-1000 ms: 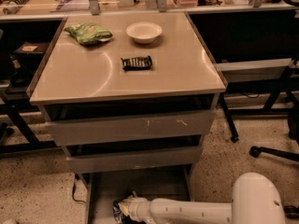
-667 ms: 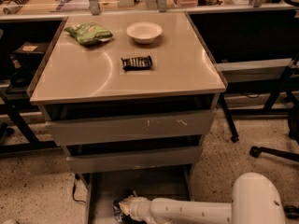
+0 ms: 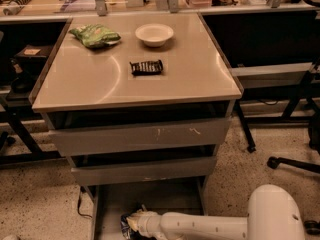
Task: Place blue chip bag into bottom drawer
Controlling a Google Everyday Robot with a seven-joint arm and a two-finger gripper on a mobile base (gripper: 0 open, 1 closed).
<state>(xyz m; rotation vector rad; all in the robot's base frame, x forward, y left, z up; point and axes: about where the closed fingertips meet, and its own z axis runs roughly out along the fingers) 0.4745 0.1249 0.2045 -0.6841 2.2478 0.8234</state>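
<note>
The bottom drawer (image 3: 150, 196) is pulled out below the two upper grey drawers, its flat grey floor showing. My white arm reaches in from the lower right, low over the drawer's front. My gripper (image 3: 131, 225) is at the drawer's front left. The blue chip bag (image 3: 126, 224) shows as a small dark blue and white crumpled patch right at the gripper, at or just above the drawer floor. Most of the bag is hidden by the gripper and the frame's lower edge.
On the cabinet top lie a green chip bag (image 3: 95, 35), a white bowl (image 3: 154, 34) and a small black ribbed bar (image 3: 146, 67). Dark desks flank the cabinet. A chair base (image 3: 295, 163) stands on the speckled floor at right.
</note>
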